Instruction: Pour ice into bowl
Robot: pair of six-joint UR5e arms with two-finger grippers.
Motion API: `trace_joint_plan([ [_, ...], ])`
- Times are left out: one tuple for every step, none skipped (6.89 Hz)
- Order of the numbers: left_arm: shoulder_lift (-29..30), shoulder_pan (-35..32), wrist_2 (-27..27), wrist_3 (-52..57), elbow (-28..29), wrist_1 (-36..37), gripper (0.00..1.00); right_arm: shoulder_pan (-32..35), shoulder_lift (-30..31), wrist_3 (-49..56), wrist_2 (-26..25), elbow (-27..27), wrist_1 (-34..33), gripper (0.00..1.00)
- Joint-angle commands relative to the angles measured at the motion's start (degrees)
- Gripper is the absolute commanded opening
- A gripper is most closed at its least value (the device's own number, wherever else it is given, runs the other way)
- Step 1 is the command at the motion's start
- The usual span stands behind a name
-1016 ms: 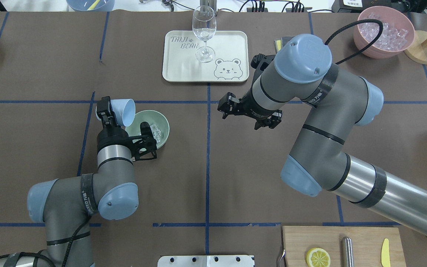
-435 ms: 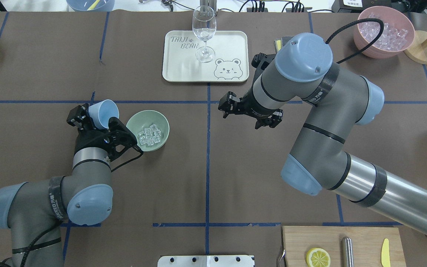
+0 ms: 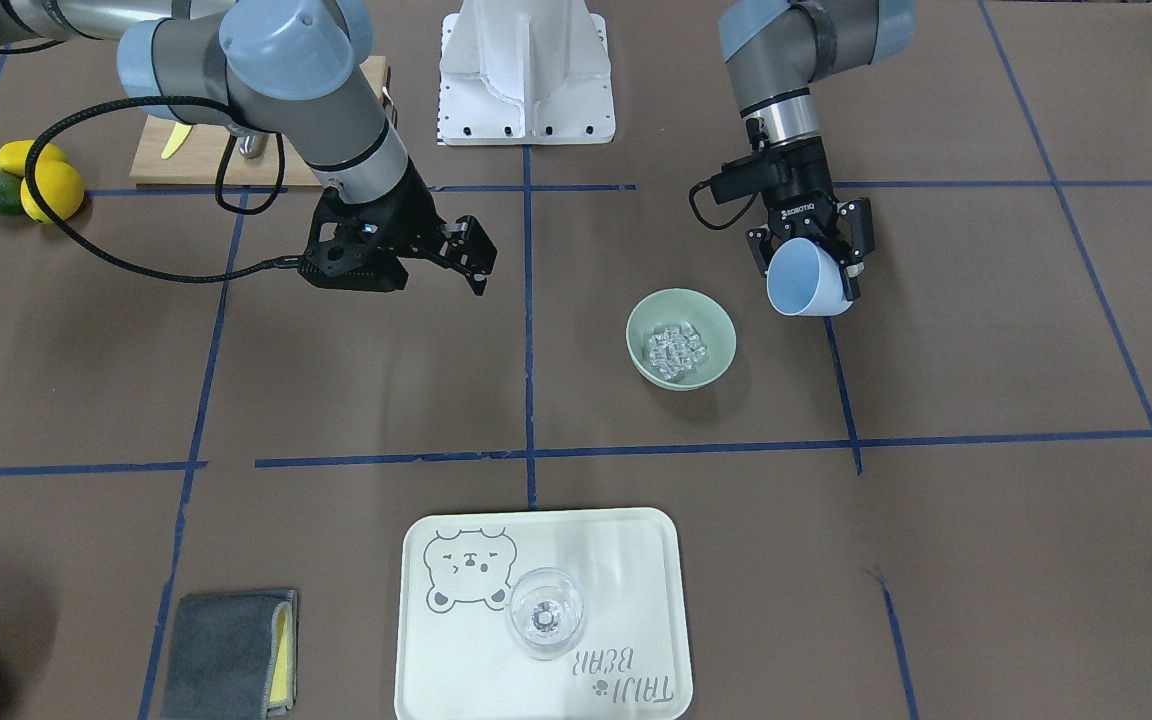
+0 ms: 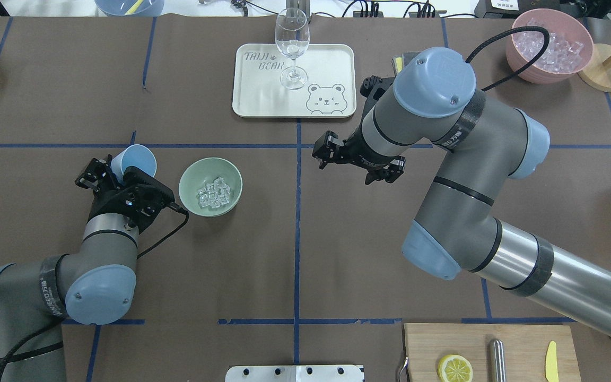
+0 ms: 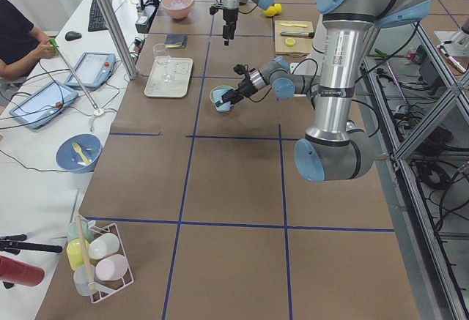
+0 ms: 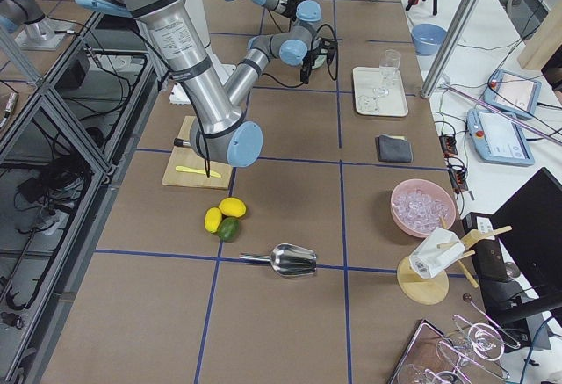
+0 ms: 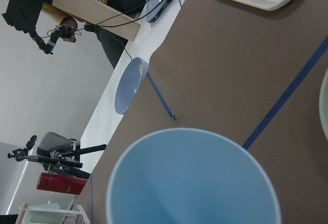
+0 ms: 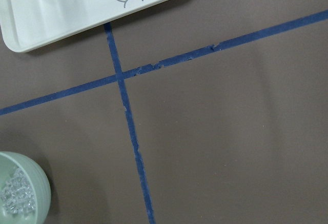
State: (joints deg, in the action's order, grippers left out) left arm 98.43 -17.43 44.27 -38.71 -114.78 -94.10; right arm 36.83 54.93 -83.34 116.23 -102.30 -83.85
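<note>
The pale mint-green bowl stands on the brown table left of centre, with a handful of clear ice cubes lying in it. It also shows in the front view with the ice. My left gripper is shut on a light blue cup, tilted and held just left of the bowl, apart from it. The left wrist view shows the cup empty. My right gripper is open and empty, hovering right of the bowl near the table's middle.
A cream tray with a wine glass sits at the far middle. A pink bowl of ice is far right. A cutting board with a lemon slice is near right. A grey cloth lies beside the tray.
My left gripper has drawn the blue cup back from over the bowl to the left and turned it more upright. The ice lies in the bowl. The right arm has not moved.
</note>
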Motion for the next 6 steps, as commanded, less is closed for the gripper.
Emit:
trace_joint_plan([
  [-7.3, -0.4, 2.2, -2.1, -0.1, -11.4, 0.0, -0.1, -0.2, -0.2, -0.2, -0.1, 0.0, 1.0],
  [-12.1, -0.5, 2.3, -3.0, 0.3, -19.8, 0.0, -0.2, -0.3, -0.2, -0.2, 0.0, 0.0, 1.0],
  [-17.3, -0.6, 2.4, -3.9, 1.0, -31.3, 0.0, -0.2, -0.3, -0.2, -0.3, -0.1, 0.0, 1.0],
  [-21.0, -0.7, 2.4, -7.0, 6.9, -47.4, 0.0, -0.3, -0.4, -0.4, -0.3, 0.0, -0.1, 1.0],
  [-22.4, -0.8, 2.4, -7.3, 14.8, -64.6, 0.0, -0.4, -0.4, -0.8, -0.3, 0.0, -0.1, 1.0],
  [-22.5, -2.0, 2.5, -7.4, 18.8, -73.1, 0.0, -1.0, -0.6, -0.9, -0.5, 0.1, 0.0, 1.0],
])
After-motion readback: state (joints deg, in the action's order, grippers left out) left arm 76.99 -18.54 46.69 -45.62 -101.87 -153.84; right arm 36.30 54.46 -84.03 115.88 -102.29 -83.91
